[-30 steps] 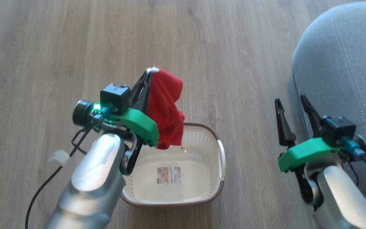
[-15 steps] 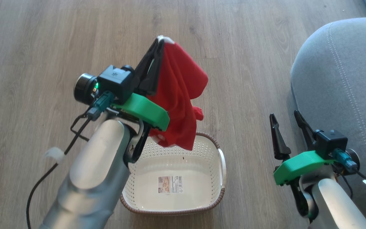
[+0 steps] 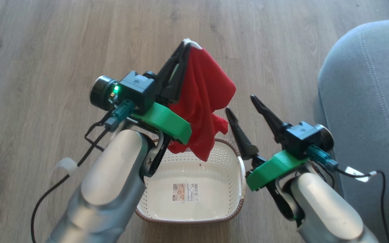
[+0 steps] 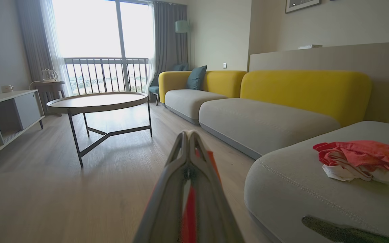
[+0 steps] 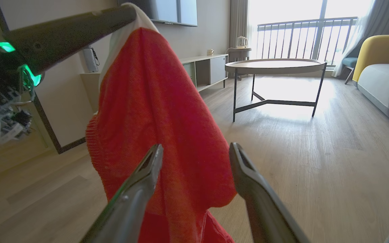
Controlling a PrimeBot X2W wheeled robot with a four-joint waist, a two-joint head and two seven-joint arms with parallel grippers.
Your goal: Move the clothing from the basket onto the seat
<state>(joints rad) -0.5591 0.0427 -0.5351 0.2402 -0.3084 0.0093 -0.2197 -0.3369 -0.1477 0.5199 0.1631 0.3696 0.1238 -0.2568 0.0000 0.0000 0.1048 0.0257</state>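
Our left claw [image 3: 187, 44] pinches the red garment [image 3: 208, 94], which hangs above the basket [image 3: 187, 221]. Our right claw [image 3: 240, 103], spread wide just beside the cloth, should take the loose hem so we carry it clear to the seat [image 3: 366, 84] at right.

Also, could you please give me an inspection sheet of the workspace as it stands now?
Surface: pale wooden plank floor.
Job's things: cream perforated plastic basket with brown rim on floor, label sticker inside; bright red fabric garment hanging above it; red and white clothing pile on grey upholstered seat cushion.
Clutter: nothing seen.
Grippers: left gripper shut on the garment; right gripper open, close beside it.
Cables: black cable trailing from each wrist.
Surroundings: round coffee table, yellow-backed sofa, balcony window.
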